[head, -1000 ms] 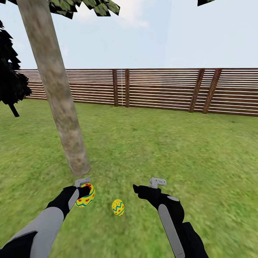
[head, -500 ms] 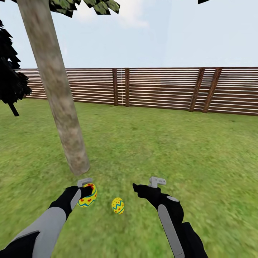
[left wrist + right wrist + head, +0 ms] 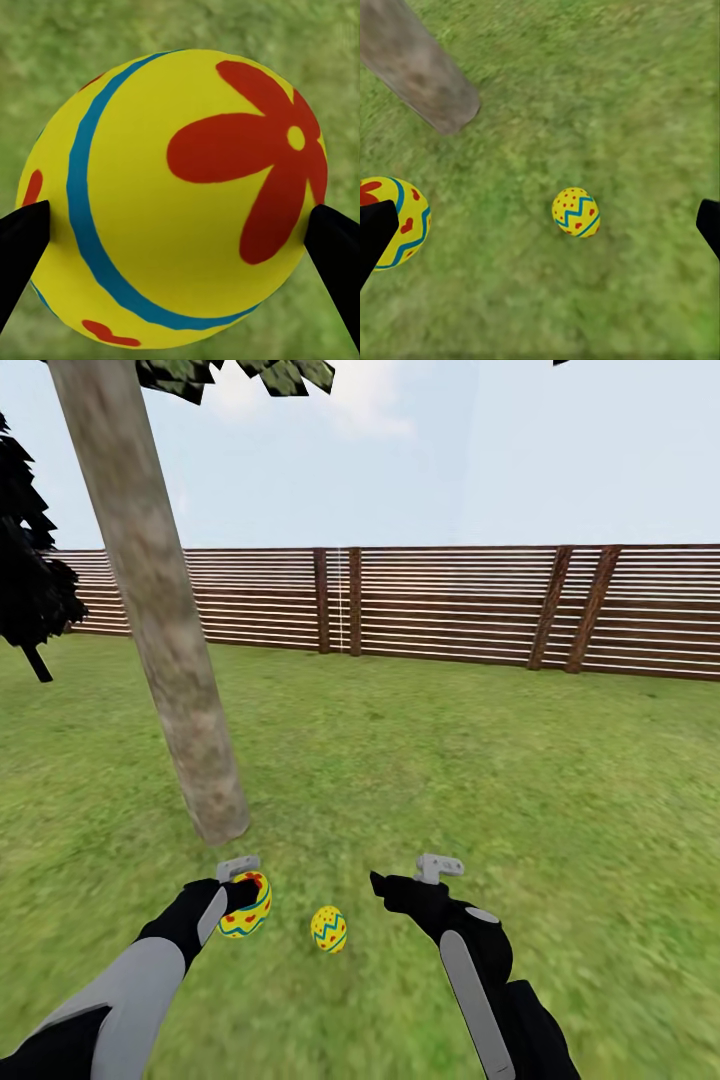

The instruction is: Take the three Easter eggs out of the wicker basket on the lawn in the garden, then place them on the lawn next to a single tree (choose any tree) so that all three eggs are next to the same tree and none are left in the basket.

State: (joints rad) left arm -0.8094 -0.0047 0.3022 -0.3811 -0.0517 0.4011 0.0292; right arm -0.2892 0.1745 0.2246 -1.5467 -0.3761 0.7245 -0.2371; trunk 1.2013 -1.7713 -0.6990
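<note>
My left gripper (image 3: 243,897) is shut on a yellow Easter egg (image 3: 246,906) with a blue band and red flower (image 3: 180,187), held low over the lawn (image 3: 450,780) just in front of the tree's pale trunk (image 3: 185,720). A second Easter egg (image 3: 329,929) lies on the grass between my two grippers, also seen in the right wrist view (image 3: 576,212). My right gripper (image 3: 405,880) hangs open to the right of that egg, with nothing between its fingers. The trunk's foot (image 3: 431,90) is close to both eggs. The wicker basket is out of view.
A brown slatted fence (image 3: 450,610) runs across the back of the garden. A dark-leaved tree (image 3: 30,590) stands at the far left. Open grass stretches ahead and to the right.
The left gripper with its egg has edged slightly right, towards the lying egg. The view has tilted a little. The right arm and the lying egg have stayed put.
</note>
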